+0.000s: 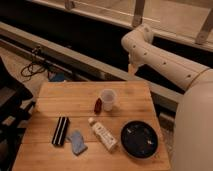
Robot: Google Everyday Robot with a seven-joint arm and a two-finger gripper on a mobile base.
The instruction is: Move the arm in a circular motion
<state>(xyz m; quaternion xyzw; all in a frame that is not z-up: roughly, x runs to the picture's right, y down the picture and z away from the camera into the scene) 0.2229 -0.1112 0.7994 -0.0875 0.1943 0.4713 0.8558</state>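
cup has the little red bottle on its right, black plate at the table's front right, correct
No: the camera view shows the red bottle left of the cup. The black plate is front right; the gripper hangs beyond the back edge of the table.
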